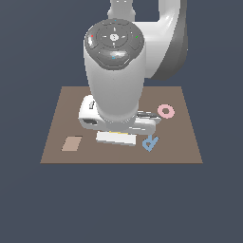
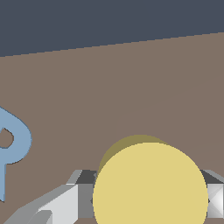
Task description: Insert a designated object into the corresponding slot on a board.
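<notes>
The yellow disc (image 2: 151, 186) fills the near part of the wrist view, with a grey finger (image 2: 65, 205) close against one side and the other finger (image 2: 215, 199) against the opposite side. My gripper (image 2: 151, 199) is shut on the disc, low over the brown board (image 2: 131, 78). In the exterior view the arm covers the middle of the board (image 1: 52, 142). There the gripper (image 1: 116, 137) shows as a white body and, just below, a white bar with a thin yellow sliver (image 1: 114, 132) above it. The dark round hole is hidden in both views.
A blue R-shaped piece (image 1: 150, 142) lies on the board just to the exterior view's right of the gripper; it also shows in the wrist view (image 2: 11, 144). A pink ring (image 1: 165, 111) lies further back on the right. A pale tan rectangle (image 1: 72, 143) lies at the front left.
</notes>
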Robot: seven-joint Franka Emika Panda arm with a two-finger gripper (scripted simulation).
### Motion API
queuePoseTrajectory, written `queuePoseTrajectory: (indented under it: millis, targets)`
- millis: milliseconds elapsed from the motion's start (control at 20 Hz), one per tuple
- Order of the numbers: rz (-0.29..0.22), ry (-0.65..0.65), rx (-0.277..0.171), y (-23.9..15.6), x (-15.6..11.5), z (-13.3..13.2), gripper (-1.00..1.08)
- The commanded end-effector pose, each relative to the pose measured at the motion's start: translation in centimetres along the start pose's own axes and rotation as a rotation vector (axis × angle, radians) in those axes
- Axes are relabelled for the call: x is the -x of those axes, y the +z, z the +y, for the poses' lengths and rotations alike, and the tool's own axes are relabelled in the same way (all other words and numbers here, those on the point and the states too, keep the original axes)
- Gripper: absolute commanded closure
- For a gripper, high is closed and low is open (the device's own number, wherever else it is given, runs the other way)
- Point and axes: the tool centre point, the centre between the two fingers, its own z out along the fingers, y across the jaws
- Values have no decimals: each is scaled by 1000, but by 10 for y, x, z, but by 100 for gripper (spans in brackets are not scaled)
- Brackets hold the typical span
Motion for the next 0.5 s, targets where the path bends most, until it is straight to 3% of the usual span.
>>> queuePoseTrajectory:
  millis: [0,450]
  targets:
    - [1,-91,0,-1,9,1,108]
    - [1,-448,0,-3,43,14,108]
